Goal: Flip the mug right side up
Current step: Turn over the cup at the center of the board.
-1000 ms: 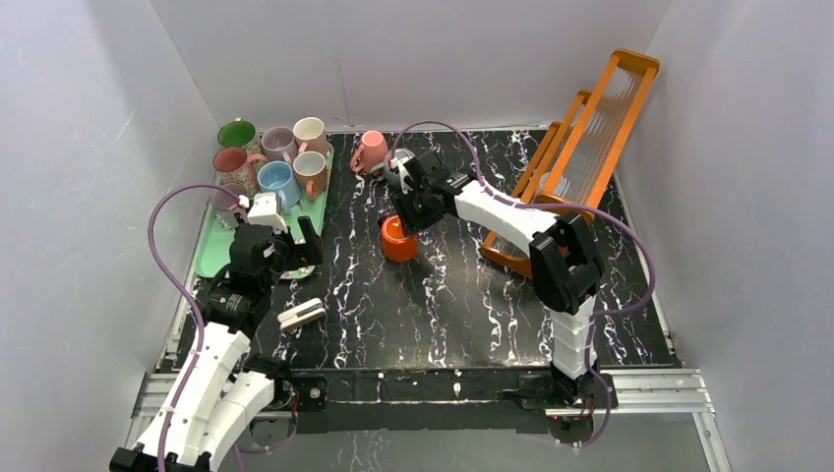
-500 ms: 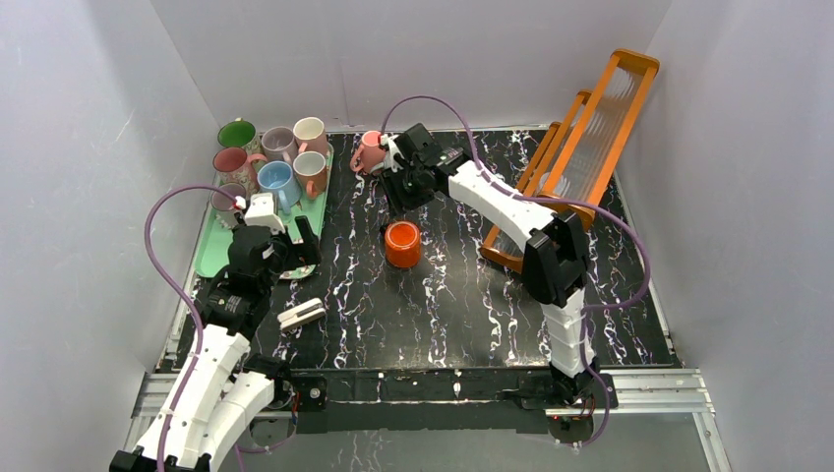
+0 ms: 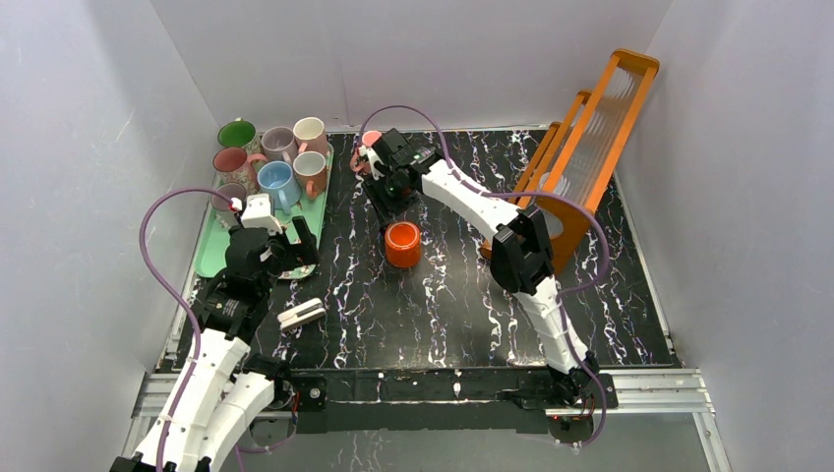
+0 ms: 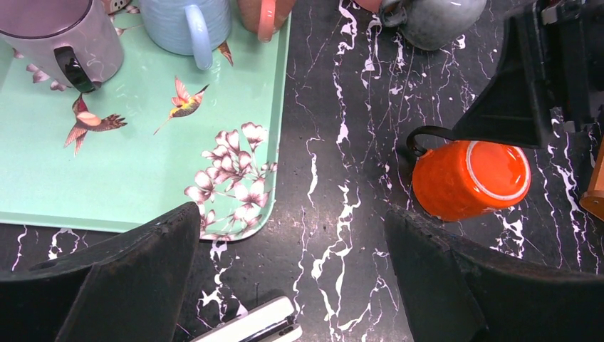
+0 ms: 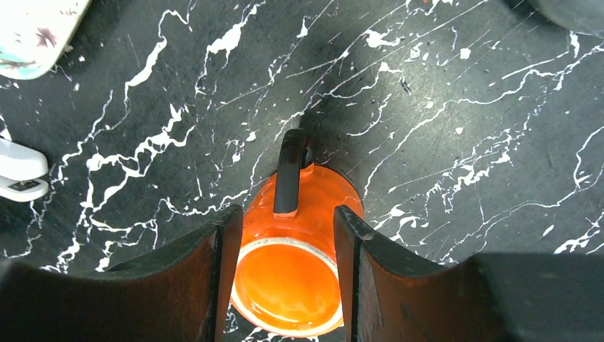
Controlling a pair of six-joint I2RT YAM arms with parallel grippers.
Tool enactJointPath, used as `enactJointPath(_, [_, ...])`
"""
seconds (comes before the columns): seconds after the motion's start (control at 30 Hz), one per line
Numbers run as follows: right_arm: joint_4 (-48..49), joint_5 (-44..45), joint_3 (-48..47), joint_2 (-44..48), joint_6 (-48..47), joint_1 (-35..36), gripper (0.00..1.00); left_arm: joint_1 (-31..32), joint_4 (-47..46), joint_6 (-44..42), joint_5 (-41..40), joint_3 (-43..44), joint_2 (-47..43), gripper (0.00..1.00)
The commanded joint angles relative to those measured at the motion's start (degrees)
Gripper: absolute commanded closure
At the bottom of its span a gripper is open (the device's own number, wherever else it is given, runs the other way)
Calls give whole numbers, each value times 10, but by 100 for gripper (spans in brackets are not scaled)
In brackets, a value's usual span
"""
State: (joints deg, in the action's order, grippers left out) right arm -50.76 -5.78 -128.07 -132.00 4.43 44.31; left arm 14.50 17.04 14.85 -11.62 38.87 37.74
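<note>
Since a second ago: my right gripper (image 5: 286,214) was down over the orange mug (image 3: 401,243) then, hiding part of it. It has now pulled up and back toward the far edge of the table (image 3: 443,315), and the mug shows whole in the top view. The mug sits about where it was. The right elbow has swung left with the move. The left arm has hardly changed.

Right gripper: jaws part-way apart, nothing in them. In the top view it hangs on the far side of the orange mug, clear of it, near a grey mug (image 4: 431,21) at the back. Its wrist camera looks down on the orange mug, framed between the two fingers (image 5: 206,285); neither finger touches it.

Orange mug: stands on end on the black marbled table, near the middle, to the right of the green tray (image 4: 43,178). Its black handle (image 5: 288,171) is turned to the far side, toward the right gripper. The upward face shows a pale ring round a glossy orange disc. Mouth or foot, I cannot tell.

Left gripper (image 4: 290,214): spread wide, empty, hovering over the tray's near right corner. The mug lies ahead and to its right, well apart.
</note>
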Motion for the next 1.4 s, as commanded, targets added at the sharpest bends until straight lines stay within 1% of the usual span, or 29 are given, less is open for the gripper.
enactJointPath(0.0, [-46, 1, -56, -24, -39, 4, 41, 3, 8, 2, -15, 20, -9, 2])
enactJointPath(0.1, [-64, 2, -65, -39, -43, 4, 41, 3, 8, 2, -17, 20, -11, 2])
enactJointPath(0.27, [-115, 10, -48, -51, -64, 13, 42, 3, 9, 3, -19, 21, -11, 2])
enactJointPath(0.47, [-127, 42, 9, -22, -63, 25, 43, 2, 10, 3, -20, 21, -11, 2])
enactJointPath(0.67, [-137, 54, 28, -14, -68, 32, 44, 2, 10, 3, -21, 22, -11, 2])
enactJointPath(0.77, [-138, 54, 31, -15, -74, 32, 50, 2, 10, 4, -23, 22, -11, 2])
enactJointPath(0.83, [-137, 53, 34, -13, -75, 32, 56, 2, 10, 7, -24, 22, -10, 2])
enactJointPath(0.9, [-132, 47, 39, -8, -76, 32, 68, 2, 10, 10, -24, 22, -11, 2])
enactJointPath(1.0, [-114, 37, 59, 10, -80, 33, 82, 2, 10, 13, -25, 22, -9, 2])
enactJointPath(1.17, [-75, 24, 101, 54, -84, 33, 98, 2, 6, 16, -25, 19, -8, 4])
enactJointPath(1.27, [-57, 9, 113, 83, -86, 33, 99, 2, -1, 16, -18, 17, -9, 4])
enactJointPath(1.37, [-31, -14, 134, 115, -91, 33, 99, 2, -13, 16, 9, 11, -12, 5])
